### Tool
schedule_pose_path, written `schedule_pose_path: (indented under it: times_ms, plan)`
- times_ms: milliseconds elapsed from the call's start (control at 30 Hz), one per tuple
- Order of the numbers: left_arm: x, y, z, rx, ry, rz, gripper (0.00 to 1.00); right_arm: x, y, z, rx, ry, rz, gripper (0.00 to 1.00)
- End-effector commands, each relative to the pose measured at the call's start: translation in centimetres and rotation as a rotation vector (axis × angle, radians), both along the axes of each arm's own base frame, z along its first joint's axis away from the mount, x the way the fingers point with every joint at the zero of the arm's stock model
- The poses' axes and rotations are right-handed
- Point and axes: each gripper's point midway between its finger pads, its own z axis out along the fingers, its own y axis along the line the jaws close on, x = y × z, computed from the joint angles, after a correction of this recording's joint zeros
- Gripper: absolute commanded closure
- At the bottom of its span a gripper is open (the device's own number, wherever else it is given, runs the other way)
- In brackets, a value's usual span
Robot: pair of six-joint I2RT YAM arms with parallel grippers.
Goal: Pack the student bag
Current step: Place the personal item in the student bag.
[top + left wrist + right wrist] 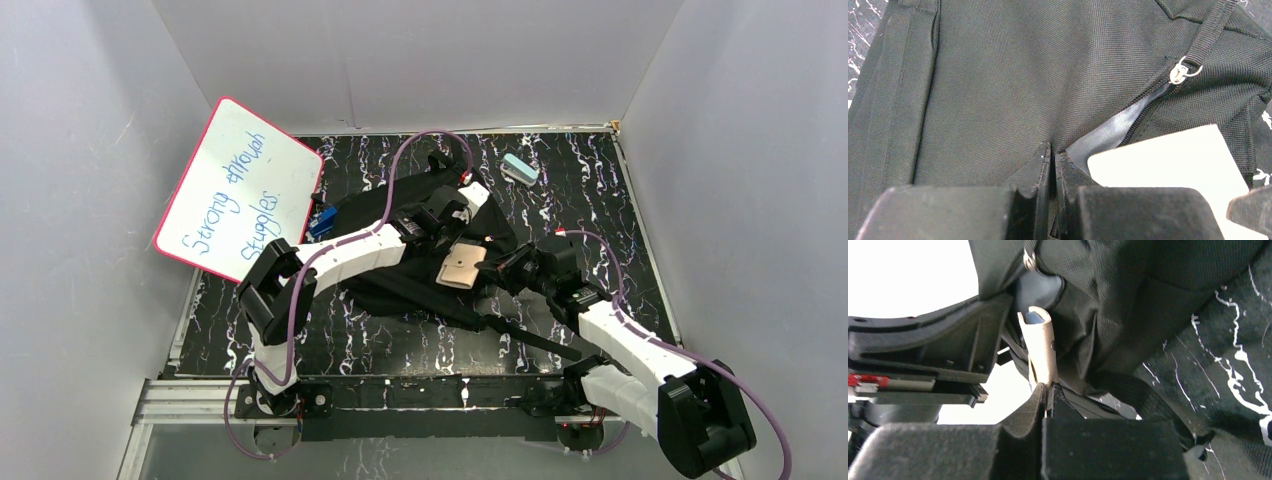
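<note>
My table (pixel 400 345) is black with white marble veins, boxed in by plain white walls (pixel 420 60). A pink-edged whiteboard (pixel 240 190) leans on the left wall. Its blue handwriting reads "Strong through Struggles". The bag (pixel 400 285) lies mid-table, zip partly open. My left tool (pixel 1052 155) is pinched on the bag's fabric beside that opening. My right tool (pixel 1046 390) is clamped on a beige wallet (pixel 462 268) at the bag's mouth. A pale blue block (pixel 520 169) sits near the far edge.
</note>
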Motion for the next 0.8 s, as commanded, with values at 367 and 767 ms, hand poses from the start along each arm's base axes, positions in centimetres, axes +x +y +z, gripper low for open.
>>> schedule_pose_path:
  times_ms: [367,767]
  plan:
    - [-2.4,-1.8,5.0,-0.031,0.098,-0.003,1.00,1.8,-3.4,0.4,0.029,-0.001,-0.291,1.00]
    - [-7.1,-5.8,5.1,-0.040,0.143,-0.109,1.00,0.5,-7.3,-0.4,-0.022,0.006,-0.436,1.00]
